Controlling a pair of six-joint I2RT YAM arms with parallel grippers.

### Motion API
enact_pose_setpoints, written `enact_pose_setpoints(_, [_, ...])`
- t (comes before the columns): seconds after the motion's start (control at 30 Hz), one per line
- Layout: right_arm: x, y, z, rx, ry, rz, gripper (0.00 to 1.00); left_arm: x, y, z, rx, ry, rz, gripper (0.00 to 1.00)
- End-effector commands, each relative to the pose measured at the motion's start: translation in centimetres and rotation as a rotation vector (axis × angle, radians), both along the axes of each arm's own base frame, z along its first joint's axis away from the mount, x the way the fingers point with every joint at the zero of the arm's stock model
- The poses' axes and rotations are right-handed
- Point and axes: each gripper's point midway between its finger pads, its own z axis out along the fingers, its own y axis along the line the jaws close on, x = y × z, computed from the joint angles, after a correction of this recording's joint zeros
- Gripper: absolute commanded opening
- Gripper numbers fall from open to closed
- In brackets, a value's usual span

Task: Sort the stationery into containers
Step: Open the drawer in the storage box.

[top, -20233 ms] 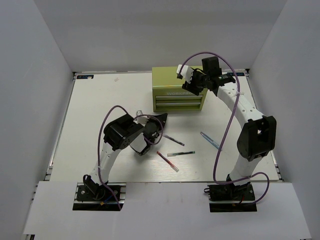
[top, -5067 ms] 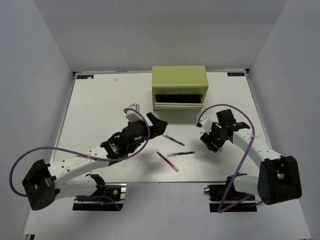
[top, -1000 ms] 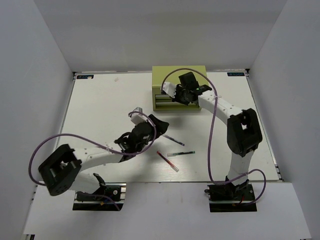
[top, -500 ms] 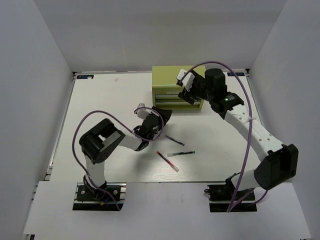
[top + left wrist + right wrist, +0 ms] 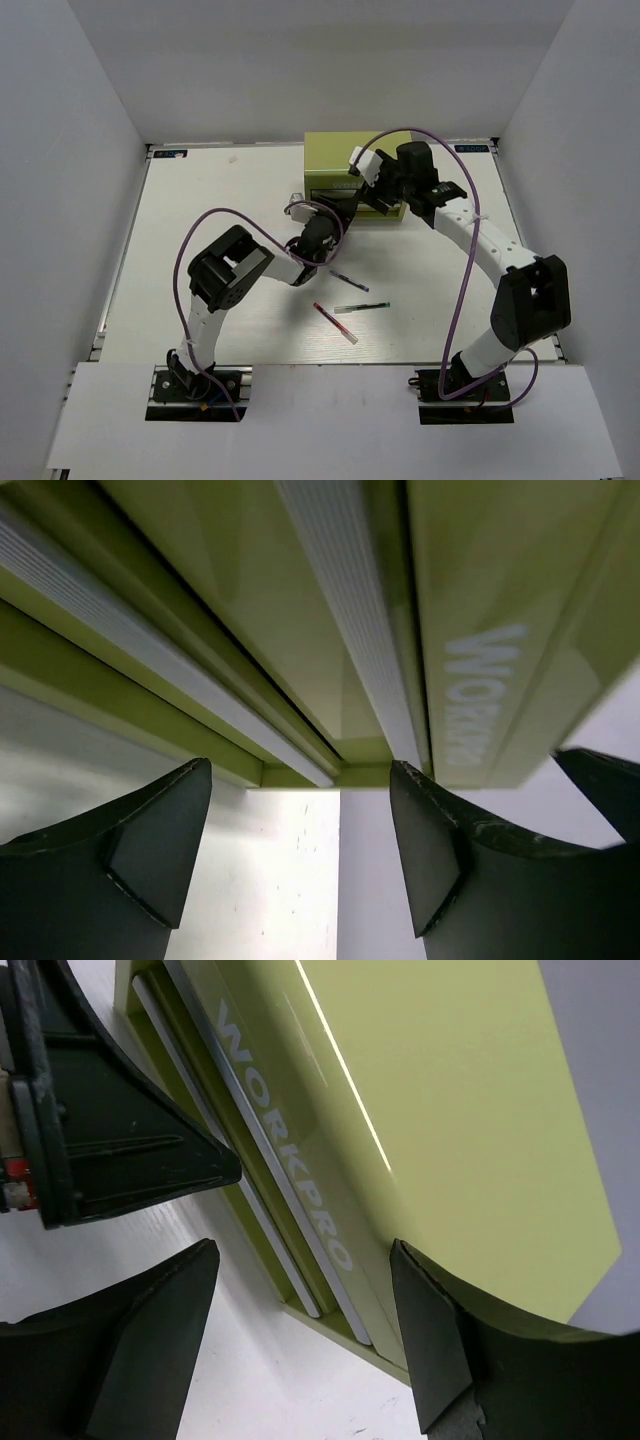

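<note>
— Working the olive-green metal drawer cabinet (image 5: pixel 358 150), were they free?
— Left gripper (image 5: pixel 298 772) and right gripper (image 5: pixel 305 1252) gaped wide, empty, at its front. A level pull on one drawer (image 5: pixel 275 630) seemed wisest; thin red pen (image 5: pixel 335 323), green pen (image 5: pixel 362 307) and dark pen (image 5: pixel 347 280) lay before it.

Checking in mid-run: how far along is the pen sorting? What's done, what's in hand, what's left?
Done: probably one pen. The light blue pen seen earlier is gone from the table, and the cabinet drawers look shut, so it is likely stored. In hand: nothing. The left gripper and right gripper are both open and empty at the cabinet front. Left: the dark pen, green pen and red pen on the table.
</note>
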Motion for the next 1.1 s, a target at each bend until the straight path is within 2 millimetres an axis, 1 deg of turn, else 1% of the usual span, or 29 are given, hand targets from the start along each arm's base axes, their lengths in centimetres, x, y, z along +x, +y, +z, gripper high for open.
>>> enact_pose_setpoints(0.0, [2.5,-0.3,2.2,0.025,-0.081,-0.053,0.75,1.3,0.4,0.2,-0.020,0.025,0.057,0.80])
enact_pose_setpoints(0.07, [2.8,-0.1,2.7,0.040,-0.084,-0.061,0.75,1.4,0.6,-1.2,-0.016,0.052,0.071,0.77])
enact_pose_setpoints(0.1, [3.1,-0.4,2.8,0.044,-0.085,-0.071,0.75,1.5,0.7,-1.8,-0.018,0.063,0.082,0.71])
enact_pose_setpoints(0.13, [3.1,-0.3,2.7,0.044,-0.081,-0.071,0.75,1.5,0.7,-1.8,-0.018,0.063,0.082,0.69])
enact_pose_setpoints(0.17, [3.2,-0.4,2.8,0.045,-0.084,-0.072,0.75,1.6,0.9,-2.2,-0.014,0.063,0.094,0.67])
enact_pose_setpoints(0.2, [3.3,-0.5,2.9,0.047,-0.085,-0.078,0.75,1.8,0.7,-2.0,-0.024,0.066,0.095,0.67])
enact_pose_setpoints(0.27, [3.4,-0.5,2.7,0.046,-0.082,-0.081,0.75,2.4,0.7,-2.5,-0.023,0.072,0.123,0.66])
enact_pose_setpoints(0.3, [3.5,-0.7,2.7,0.046,-0.082,-0.086,0.75,2.6,0.6,-2.2,-0.030,0.066,0.122,0.66])
enact_pose_setpoints(0.33, [3.5,-0.7,2.6,0.045,-0.077,-0.087,0.75,3.3,0.9,-2.1,-0.041,0.063,0.146,0.66])
enact_pose_setpoints(0.37, [3.5,-0.7,2.4,0.043,-0.075,-0.089,0.75,3.3,1.1,-2.4,-0.032,0.068,0.156,0.66])
enact_pose_setpoints(0.43, [3.6,-0.9,2.2,0.040,-0.071,-0.095,0.75,3.8,0.9,-2.5,-0.043,0.066,0.167,0.65])
enact_pose_setpoints(0.5, [3.8,-1.1,2.1,0.037,-0.071,-0.106,0.75,3.9,0.8,-2.6,-0.049,0.061,0.167,0.65])
enact_pose_setpoints(0.53, [3.8,-1.0,2.0,0.032,-0.068,-0.103,0.75,4.1,0.7,-2.0,-0.063,0.049,0.166,0.63])
enact_pose_setpoints(0.57, [4.0,-1.3,2.2,0.031,-0.073,-0.110,0.75,4.4,1.1,-2.4,-0.071,0.053,0.177,0.63])
enact_pose_setpoints(0.63, [4.2,-1.3,1.5,0.021,-0.059,-0.114,0.75,4.5,1.0,-2.0,-0.085,0.041,0.176,0.62])
enact_pose_setpoints(0.67, [4.4,-1.6,1.6,0.019,-0.058,-0.123,0.74,4.5,1.0,-2.5,-0.088,0.049,0.178,0.62])
enact_pose_setpoints(0.7, [4.5,-1.6,1.1,0.015,-0.044,-0.122,0.74,4.6,0.9,-2.2,-0.090,0.048,0.178,0.62])
enact_pose_setpoints(0.73, [4.5,-1.6,1.1,0.012,-0.044,-0.124,0.74,4.6,0.9,-2.6,-0.079,0.057,0.178,0.62])
enact_pose_setpoints(0.77, [4.5,-1.6,0.9,0.009,-0.037,-0.126,0.74,4.8,0.9,-2.1,-0.097,0.051,0.188,0.61])
enact_pose_setpoints(0.83, [4.8,-1.8,0.5,0.002,-0.027,-0.131,0.74,4.8,0.9,-3.1,-0.098,0.067,0.191,0.57])
enact_pose_setpoints(0.87, [4.8,-1.8,0.3,-0.002,-0.020,-0.132,0.73,4.9,1.0,-2.6,-0.128,0.061,0.202,0.53])
enact_pose_setpoints(0.93, [5.1,-2.4,-0.2,-0.010,-0.001,-0.147,0.71,5.0,1.2,-3.2,-0.139,0.062,0.214,0.49])
enact_pose_setpoints(0.97, [5.1,-2.4,-0.5,-0.017,0.009,-0.146,0.70,5.1,1.1,-2.9,-0.150,0.053,0.213,0.47])
enact_pose_setpoints(1.0, [5.3,-2.3,-0.2,-0.013,0.007,-0.144,0.70,5.1,1.3,-2.8,-0.164,0.054,0.225,0.45])
enact_pose_setpoints(1.03, [5.0,-2.4,-1.4,-0.031,0.046,-0.142,0.68,5.2,1.3,-2.9,-0.179,0.051,0.225,0.42])
enact_pose_setpoints(1.07, [5.0,-2.5,-1.6,-0.032,0.054,-0.141,0.68,5.2,1.2,-2.7,-0.186,0.045,0.225,0.40])
